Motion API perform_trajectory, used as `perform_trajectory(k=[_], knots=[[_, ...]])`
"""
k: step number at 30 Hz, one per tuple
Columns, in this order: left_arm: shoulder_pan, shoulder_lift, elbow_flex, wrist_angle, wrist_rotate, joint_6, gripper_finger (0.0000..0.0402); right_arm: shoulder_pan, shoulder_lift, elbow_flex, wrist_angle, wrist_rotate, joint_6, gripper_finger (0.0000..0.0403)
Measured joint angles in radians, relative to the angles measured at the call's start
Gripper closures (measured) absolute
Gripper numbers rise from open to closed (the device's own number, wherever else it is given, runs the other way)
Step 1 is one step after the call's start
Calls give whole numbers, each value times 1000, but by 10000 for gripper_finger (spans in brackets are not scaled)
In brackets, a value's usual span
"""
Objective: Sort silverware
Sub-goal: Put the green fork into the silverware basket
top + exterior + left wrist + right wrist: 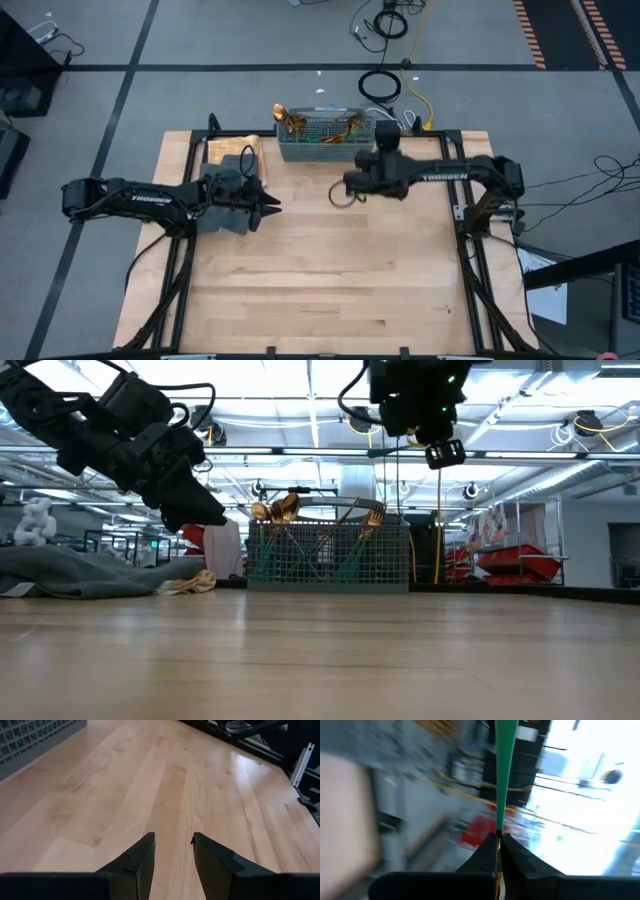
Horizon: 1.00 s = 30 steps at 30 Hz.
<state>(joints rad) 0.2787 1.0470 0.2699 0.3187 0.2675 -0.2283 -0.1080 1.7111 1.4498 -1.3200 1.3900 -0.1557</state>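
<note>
Teal-handled silverware (502, 775) sat clamped in the right gripper (498, 851) jaws near frame centre, mid-carry from the mesh basket (325, 138), likely needing a setdown, while the left gripper (173, 851) waited, jaws apart.

You can read one word only, and it stands twice in the high view: "TROSSEN" in pale capitals along the forearm of the left arm (150, 197), out at about nine o'clock from the table's middle, and the same word along the forearm of the right arm (443, 178), at about two o'clock. In the low view and both wrist views you will find no lettering, number or sign that can be made out, on the arms, on the table or in the room behind.
</note>
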Motion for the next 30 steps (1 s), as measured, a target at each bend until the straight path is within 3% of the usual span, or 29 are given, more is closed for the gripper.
perform_trajectory(k=[4, 7, 14, 30], knots=[[0, 0, 0, 0, -20, 6, 262, -60, 0, 0, 142, 145, -377, 403], [0, 0, 0, 0, -26, 7, 262, -87, 6, 4, 229, 176, -594, 403], [0, 0, 0, -18, -43, 15, 262, -129, 45, 3, 135, 178, -596, 403], [0, 0, 0, -23, -68, 35, 262, -135, 221, 3, 177, 123, -654, 403]])
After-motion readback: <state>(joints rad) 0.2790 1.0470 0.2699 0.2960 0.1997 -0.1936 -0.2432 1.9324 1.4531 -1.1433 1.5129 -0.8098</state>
